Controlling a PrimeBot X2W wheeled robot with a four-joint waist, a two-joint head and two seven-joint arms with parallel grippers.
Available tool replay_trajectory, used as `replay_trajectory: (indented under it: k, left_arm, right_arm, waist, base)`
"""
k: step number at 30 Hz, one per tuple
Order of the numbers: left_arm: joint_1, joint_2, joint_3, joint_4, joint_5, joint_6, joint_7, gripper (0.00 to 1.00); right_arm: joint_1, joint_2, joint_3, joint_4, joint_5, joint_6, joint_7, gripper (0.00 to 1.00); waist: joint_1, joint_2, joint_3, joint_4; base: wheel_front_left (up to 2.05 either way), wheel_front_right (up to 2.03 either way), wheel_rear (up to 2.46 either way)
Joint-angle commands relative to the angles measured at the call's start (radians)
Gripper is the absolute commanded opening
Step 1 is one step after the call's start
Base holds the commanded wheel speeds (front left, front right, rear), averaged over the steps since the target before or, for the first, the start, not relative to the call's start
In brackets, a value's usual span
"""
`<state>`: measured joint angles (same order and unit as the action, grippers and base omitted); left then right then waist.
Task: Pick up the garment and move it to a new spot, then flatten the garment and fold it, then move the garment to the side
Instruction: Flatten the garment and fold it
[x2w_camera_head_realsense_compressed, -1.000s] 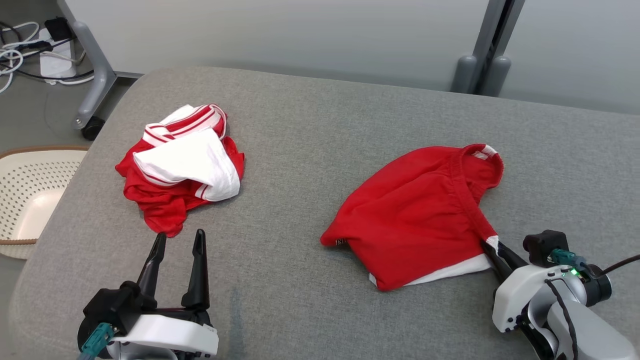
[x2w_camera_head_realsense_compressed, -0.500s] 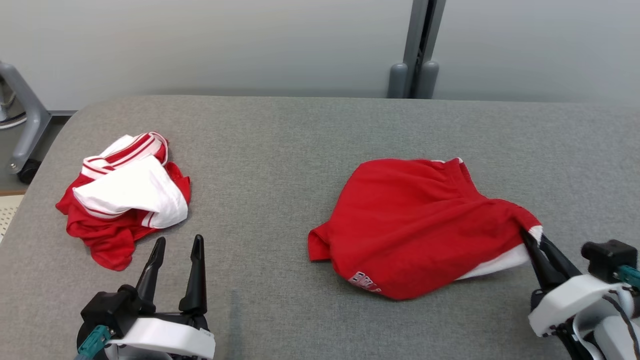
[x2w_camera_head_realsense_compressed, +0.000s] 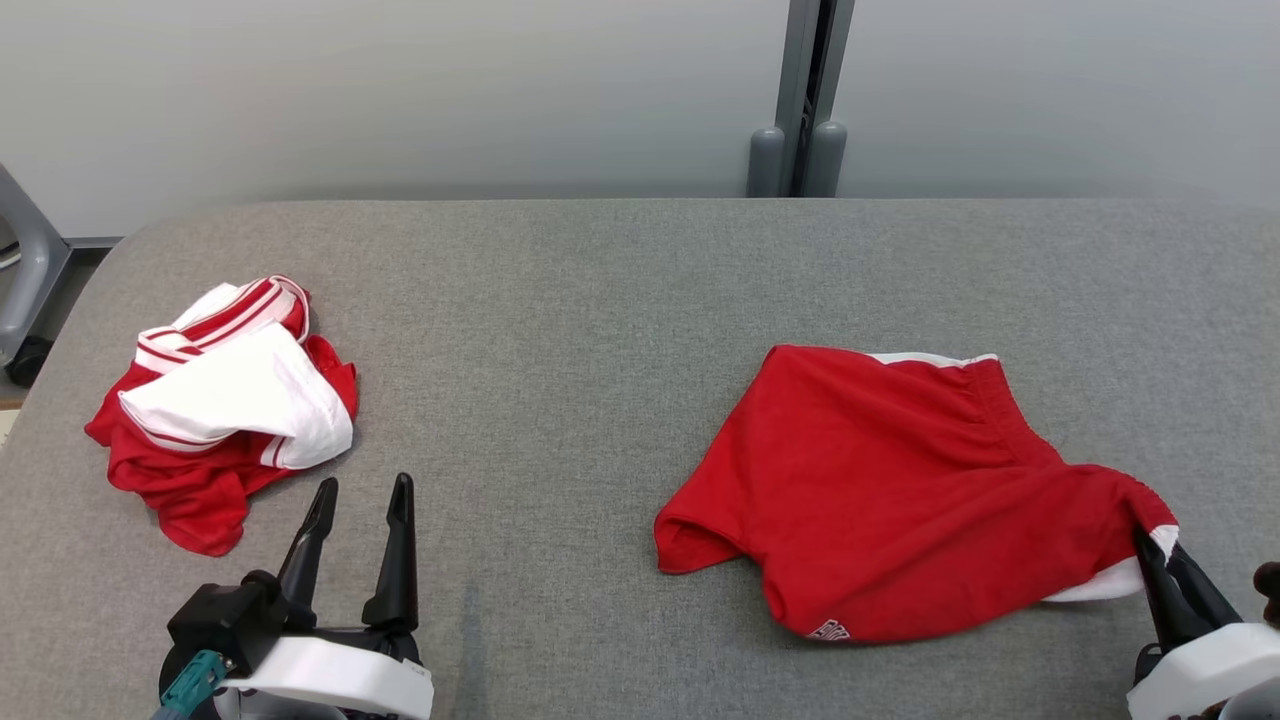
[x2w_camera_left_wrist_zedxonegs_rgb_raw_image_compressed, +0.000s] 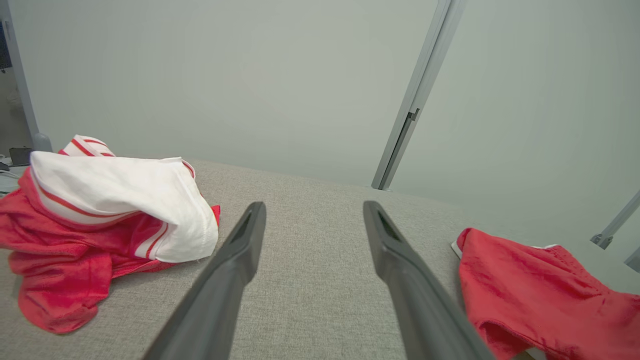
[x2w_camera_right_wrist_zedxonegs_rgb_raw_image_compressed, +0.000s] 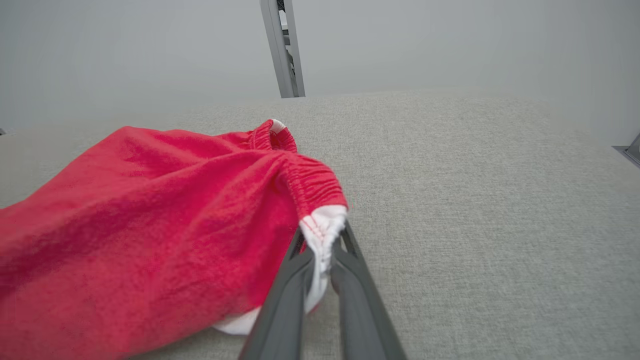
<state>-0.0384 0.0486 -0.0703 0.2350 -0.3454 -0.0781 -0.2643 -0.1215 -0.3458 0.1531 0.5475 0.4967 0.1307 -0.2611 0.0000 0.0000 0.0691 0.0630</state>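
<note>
The garment (x2w_camera_head_realsense_compressed: 900, 490) is a pair of red shorts with white trim, lying on the right half of the grey padded table (x2w_camera_head_realsense_compressed: 560, 300). My right gripper (x2w_camera_head_realsense_compressed: 1152, 545) is shut on its white-edged waistband corner at the near right, and the cloth is drawn out toward it. In the right wrist view the fingers (x2w_camera_right_wrist_zedxonegs_rgb_raw_image_compressed: 345, 280) pinch that white corner, my right gripper (x2w_camera_right_wrist_zedxonegs_rgb_raw_image_compressed: 322, 235) sitting low over the table with the garment (x2w_camera_right_wrist_zedxonegs_rgb_raw_image_compressed: 150, 225) trailing left. My left gripper (x2w_camera_head_realsense_compressed: 365, 485) stands open and empty at the near left. In the left wrist view my left gripper (x2w_camera_left_wrist_zedxonegs_rgb_raw_image_compressed: 314, 206) has bare table ahead and the garment (x2w_camera_left_wrist_zedxonegs_rgb_raw_image_compressed: 525, 280) at the right.
A second garment (x2w_camera_head_realsense_compressed: 220, 410), red and white and crumpled, lies at the table's left, just beyond my left gripper; it is also in the left wrist view (x2w_camera_left_wrist_zedxonegs_rgb_raw_image_compressed: 100, 200). A grey post (x2w_camera_head_realsense_compressed: 800, 100) stands behind the table against a pale wall. A grey frame leg (x2w_camera_head_realsense_compressed: 30, 270) shows at the far left.
The head view has swung to the right. My right gripper has pulled the garment's corner rightward, drawing the shorts out longer and flatter. My left gripper has stayed open and shifted a little to the right.
</note>
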Motion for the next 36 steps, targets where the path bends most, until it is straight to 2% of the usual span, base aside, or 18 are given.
replay_trajectory:
  k: [1, 6, 11, 19, 23, 28, 36]
  left_arm:
    - [-0.006, 0.004, 0.005, 0.001, 0.001, -0.003, 0.000, 1.00]
    - [0.002, 0.004, 0.010, 0.004, 0.002, -0.005, 0.000, 1.00]
    - [-0.002, 0.004, 0.012, 0.001, 0.009, -0.007, 0.000, 1.00]
    - [0.002, 0.004, 0.033, -0.005, 0.011, -0.008, 0.000, 1.00]
    - [-0.003, 0.004, 0.034, -0.008, 0.012, -0.010, 0.000, 1.00]
    - [-0.009, 0.004, 0.029, -0.012, 0.009, -0.006, 0.000, 1.00]
    - [-0.013, 0.003, 0.027, -0.015, 0.000, 0.000, 0.000, 1.00]
  right_arm:
    - [0.000, -0.001, -0.004, -0.005, -0.004, 0.000, -0.003, 0.00]
    - [-0.052, 0.003, 0.018, -0.057, -0.035, 0.000, -0.001, 0.00]
    - [-0.132, 0.025, 0.089, -0.140, -0.070, 0.000, 0.024, 0.00]
    - [-0.270, 0.137, 0.299, -0.205, -0.104, 0.000, 0.062, 0.00]
    - [-0.317, 0.205, 0.422, -0.165, -0.095, 0.000, 0.064, 0.00]
    - [-0.354, 0.260, 0.562, -0.061, -0.072, 0.000, 0.047, 0.00]
    - [-0.393, 0.292, 0.732, 0.070, 0.021, 0.000, 0.012, 0.00]
  waist:
    - [0.0000, 0.0000, -0.002, -0.001]
    - [0.0000, 0.0000, -0.013, 0.001]
    - [0.0000, 0.0000, -0.026, 0.020]
    - [0.0000, 0.0000, -0.028, 0.074]
    - [0.0000, 0.0000, -0.022, 0.115]
    - [0.0000, 0.0000, -0.004, 0.166]
    - [0.0000, 0.0000, 0.012, 0.201]
  base:
    - [0.00, 0.00, 0.00]
    - [0.00, 0.00, 0.00]
    - [0.00, 0.00, 0.00]
    - [0.00, 0.00, 0.00]
    - [0.00, 0.00, 0.00]
    - [0.00, 0.00, 0.00]
    - [0.00, 0.00, 0.00]
